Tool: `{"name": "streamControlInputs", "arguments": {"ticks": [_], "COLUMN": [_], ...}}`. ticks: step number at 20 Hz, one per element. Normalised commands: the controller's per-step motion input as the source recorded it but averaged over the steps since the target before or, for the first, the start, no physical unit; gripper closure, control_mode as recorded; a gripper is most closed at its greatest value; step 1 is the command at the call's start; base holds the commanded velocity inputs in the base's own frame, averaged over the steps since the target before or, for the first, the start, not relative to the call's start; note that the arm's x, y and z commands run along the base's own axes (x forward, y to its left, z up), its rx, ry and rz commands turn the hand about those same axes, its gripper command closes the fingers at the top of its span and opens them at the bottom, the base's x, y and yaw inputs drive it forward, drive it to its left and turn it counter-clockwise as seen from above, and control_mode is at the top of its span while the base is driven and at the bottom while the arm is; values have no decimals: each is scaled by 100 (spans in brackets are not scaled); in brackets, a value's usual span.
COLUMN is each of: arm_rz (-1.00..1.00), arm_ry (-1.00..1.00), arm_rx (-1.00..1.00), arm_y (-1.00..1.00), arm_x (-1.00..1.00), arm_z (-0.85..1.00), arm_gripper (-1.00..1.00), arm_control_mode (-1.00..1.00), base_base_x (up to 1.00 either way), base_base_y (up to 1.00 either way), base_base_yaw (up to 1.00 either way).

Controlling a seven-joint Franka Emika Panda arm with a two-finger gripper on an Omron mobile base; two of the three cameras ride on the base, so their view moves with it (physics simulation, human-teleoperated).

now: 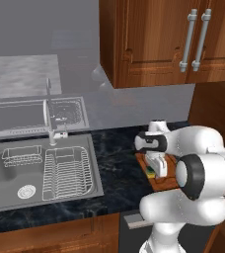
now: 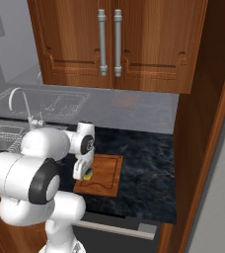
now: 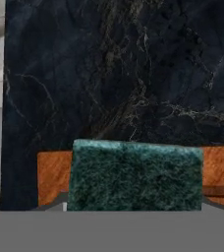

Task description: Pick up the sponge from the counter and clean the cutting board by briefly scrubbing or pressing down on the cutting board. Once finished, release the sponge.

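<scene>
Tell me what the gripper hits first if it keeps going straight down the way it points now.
The gripper points down with the sponge between its fingers, so the sponge's underside would meet the cutting board first. Depth is unclear: it may already be touching the board.

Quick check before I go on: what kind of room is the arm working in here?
A simulated kitchen, by the look of it: a steel sink with a faucet set in a dark stone counter, and wooden wall cabinets above.
</scene>
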Motion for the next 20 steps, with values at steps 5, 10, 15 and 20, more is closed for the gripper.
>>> {"name": "streamControlInputs", "arguments": {"ticks": [5, 10, 15, 20], "arm_rz": [0, 0, 0, 4], "arm_ry": [-7, -5, 1, 4], "arm_rx": [0, 0, 0, 0], "arm_y": [-1, 0, 0, 1], "arm_x": [-99, -90, -70, -34], "arm_z": [-40, -36, -28, 4], "arm_gripper": [100, 100, 100, 100], "arm_control_mode": [-100, -100, -100, -100], "base_base_x": [0, 0, 0, 0], "base_base_y": [0, 0, 0, 0], "base_base_yaw": [0, 0, 0, 0]}}
